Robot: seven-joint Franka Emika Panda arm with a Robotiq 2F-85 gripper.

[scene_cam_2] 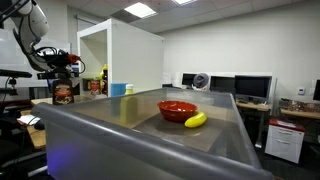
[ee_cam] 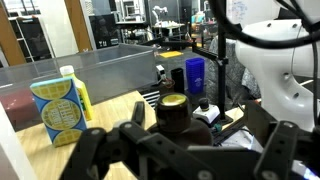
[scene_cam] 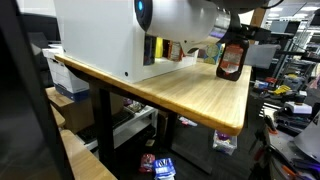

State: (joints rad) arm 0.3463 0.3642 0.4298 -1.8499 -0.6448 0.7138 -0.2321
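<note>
A dark brown bottle [scene_cam: 230, 62] with a yellowish cap stands upright near the far edge of the wooden table [scene_cam: 190, 95]. My gripper [scene_cam: 236, 36] is level with its top, pointing sideways at it. In the wrist view the bottle [ee_cam: 175, 112] sits between the two black fingers [ee_cam: 92, 150], which stand wide apart, with space on both sides. The gripper [ee_cam: 185, 142] is open and straddles the bottle's neck and shoulders. An exterior view shows the same bottle [scene_cam_2: 64, 92] beside the gripper [scene_cam_2: 62, 62] at far left.
A large white box [scene_cam: 100, 35] fills the table's back half. A blue and yellow carton [ee_cam: 60, 110] and a small yellow bottle with a white cap [ee_cam: 205, 112] stand near the brown bottle. A red bowl [scene_cam_2: 177, 109] and banana [scene_cam_2: 195, 120] lie on a grey surface.
</note>
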